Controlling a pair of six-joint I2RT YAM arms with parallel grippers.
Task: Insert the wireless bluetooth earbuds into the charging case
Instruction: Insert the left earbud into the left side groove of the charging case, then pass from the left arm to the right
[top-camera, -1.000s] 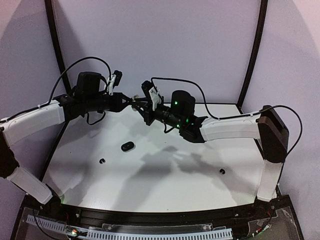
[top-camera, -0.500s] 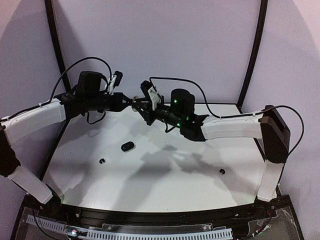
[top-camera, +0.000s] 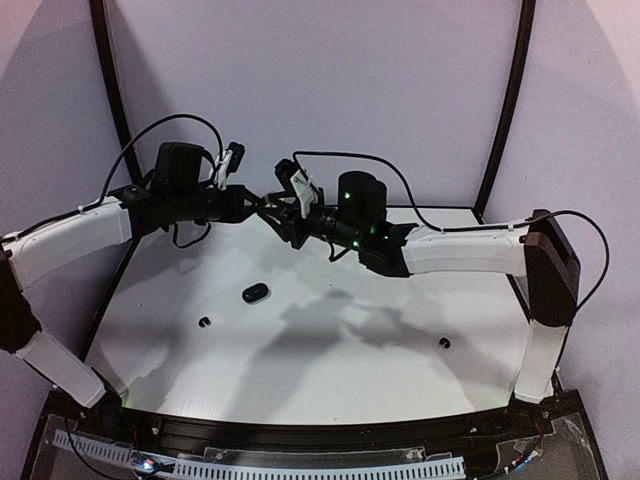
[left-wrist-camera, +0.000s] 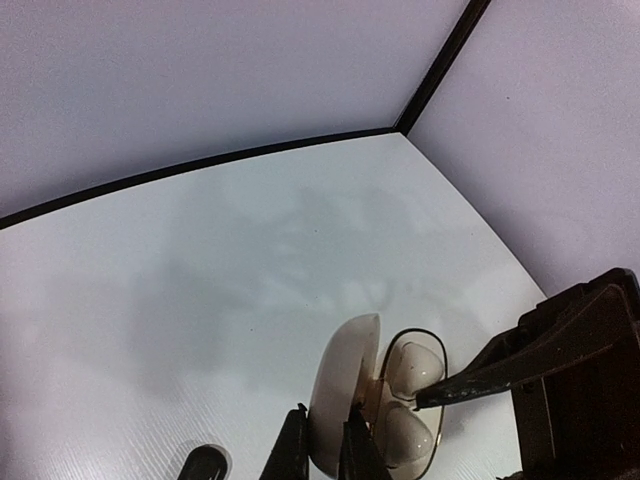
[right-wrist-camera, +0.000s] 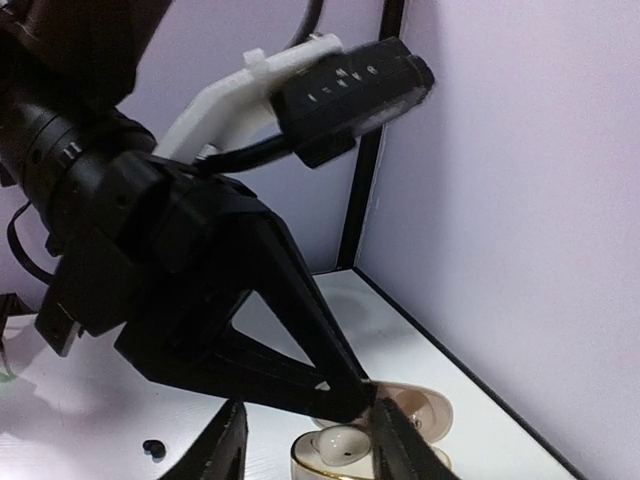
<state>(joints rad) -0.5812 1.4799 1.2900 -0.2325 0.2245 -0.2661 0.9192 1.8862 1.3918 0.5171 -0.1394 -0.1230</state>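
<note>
Well above the far part of the table (top-camera: 330, 360), the open charging case (left-wrist-camera: 345, 390) hangs pinched by its lid edge in the left gripper (left-wrist-camera: 322, 440), whose jaws are clamped tight on it. That thin hold is the main hazard, in my judgement. One finger of the right gripper (right-wrist-camera: 310, 440) reaches across the rim between the two wells, so a nudge from it could twist the case in the pinch or knock it free, and a fall would likely spill the buds. A finger catching on withdrawal could also lift a bud back out of its seat. The right gripper's jaws stand apart, one over the case and the other off to one side of it, and I can see nothing held in them. The case is pale beige and glossy with a dark rim, its lid swung up beside the tray. Two white earbuds (left-wrist-camera: 415, 362) lie in the wells, though whether they are fully seated I cannot tell. Down on the table lie a black oval case (top-camera: 255, 293) and two black earbuds (top-camera: 205, 322), well apart from each other.
</note>
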